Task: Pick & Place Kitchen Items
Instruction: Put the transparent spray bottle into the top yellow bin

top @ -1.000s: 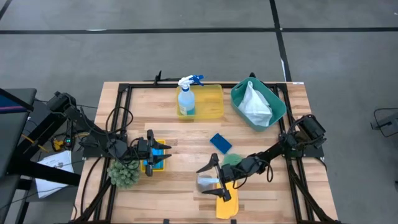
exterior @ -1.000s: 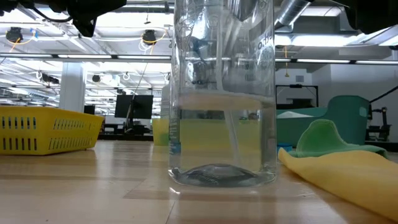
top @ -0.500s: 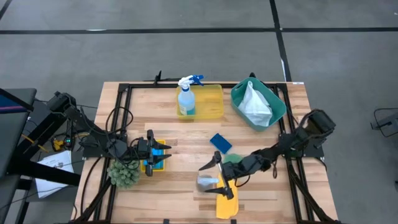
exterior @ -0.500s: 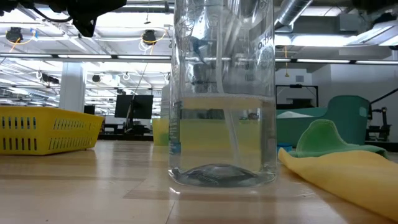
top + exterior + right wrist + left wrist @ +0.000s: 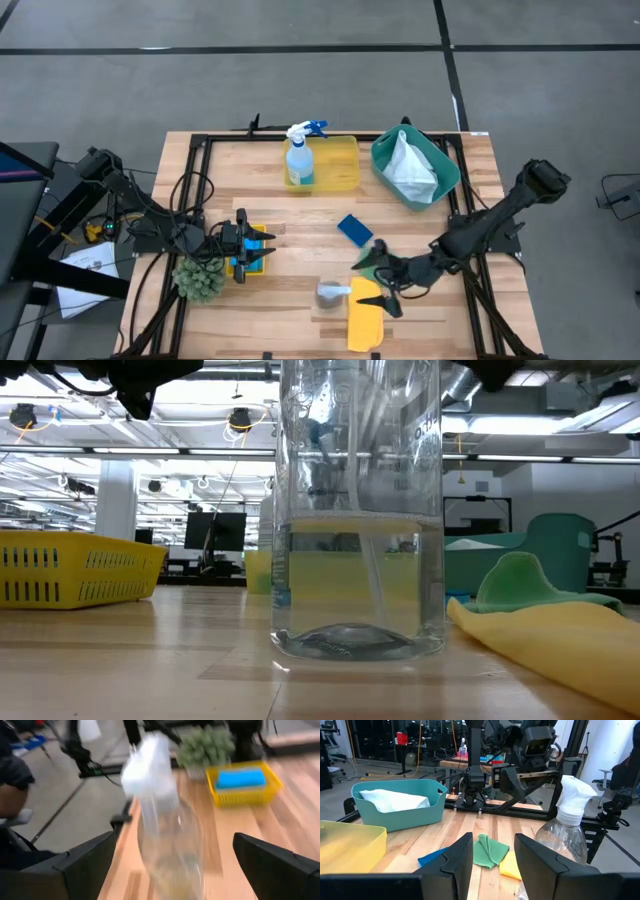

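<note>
Clear bottle (image 5: pixel 332 293) upright, right end effector (image 5: pixel 378 283) open beside it

yellow cloth (image 5: pixel 364 322) | green cloth (image 5: pixel 489 851) | teal bin (image 5: pixel 447 182) | blue sponge (image 5: pixel 354 230)

Robotics lab, exposed ceiling ducts (image 5: pixel 470 380), monitor (image 5: pixel 215 530), concrete floor (image 5: pixel 200 90), other workbenches

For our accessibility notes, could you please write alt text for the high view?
The right hand, open, hovers over a yellow cloth beside the clear bottle. The left hand waits over a small yellow tray.
</note>
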Robot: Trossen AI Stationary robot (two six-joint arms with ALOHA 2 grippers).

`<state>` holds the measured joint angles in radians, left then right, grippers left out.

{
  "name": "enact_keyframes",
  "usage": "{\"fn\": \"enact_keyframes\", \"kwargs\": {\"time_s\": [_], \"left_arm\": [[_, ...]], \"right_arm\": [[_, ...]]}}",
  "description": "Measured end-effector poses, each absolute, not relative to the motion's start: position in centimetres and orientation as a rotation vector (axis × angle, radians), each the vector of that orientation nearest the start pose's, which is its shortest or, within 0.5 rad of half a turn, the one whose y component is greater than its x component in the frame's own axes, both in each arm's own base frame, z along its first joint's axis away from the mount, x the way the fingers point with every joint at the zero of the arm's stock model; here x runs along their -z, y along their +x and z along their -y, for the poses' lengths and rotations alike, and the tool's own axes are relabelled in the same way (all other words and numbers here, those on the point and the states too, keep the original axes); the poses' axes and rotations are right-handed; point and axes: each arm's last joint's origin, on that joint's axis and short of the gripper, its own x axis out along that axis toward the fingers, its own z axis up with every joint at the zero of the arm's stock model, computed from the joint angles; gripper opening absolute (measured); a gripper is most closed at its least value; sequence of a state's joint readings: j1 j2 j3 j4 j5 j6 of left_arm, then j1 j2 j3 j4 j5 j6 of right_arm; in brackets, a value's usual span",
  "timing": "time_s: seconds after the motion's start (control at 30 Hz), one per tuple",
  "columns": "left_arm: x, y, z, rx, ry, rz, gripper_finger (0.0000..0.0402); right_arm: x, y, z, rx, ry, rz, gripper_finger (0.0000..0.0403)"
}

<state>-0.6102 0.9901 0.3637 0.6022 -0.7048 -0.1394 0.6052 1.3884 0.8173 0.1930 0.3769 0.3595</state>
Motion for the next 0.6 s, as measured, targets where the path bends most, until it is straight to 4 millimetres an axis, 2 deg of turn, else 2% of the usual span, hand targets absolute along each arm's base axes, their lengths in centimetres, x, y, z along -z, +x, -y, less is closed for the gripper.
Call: {"fn": "enact_keyframes", "kwargs": {"time_s": [0.23,0.37,0.6], "left_arm": [[-22.6,17.3,9.8,-0.096,-0.118,-0.021,0.014],[-22.6,17.4,9.8,-0.097,-0.118,-0.022,0.014],[-22.6,17.3,9.8,-0.096,-0.118,-0.022,0.014]], "right_arm": [[-24.0,22.2,-16.7,-0.064,0.277,-0.539,0.0393],[-23.7,22.1,-16.6,-0.058,0.306,-0.579,0.0393],[-23.5,22.2,-15.1,-0.046,0.399,-0.69,0.0393]]}}
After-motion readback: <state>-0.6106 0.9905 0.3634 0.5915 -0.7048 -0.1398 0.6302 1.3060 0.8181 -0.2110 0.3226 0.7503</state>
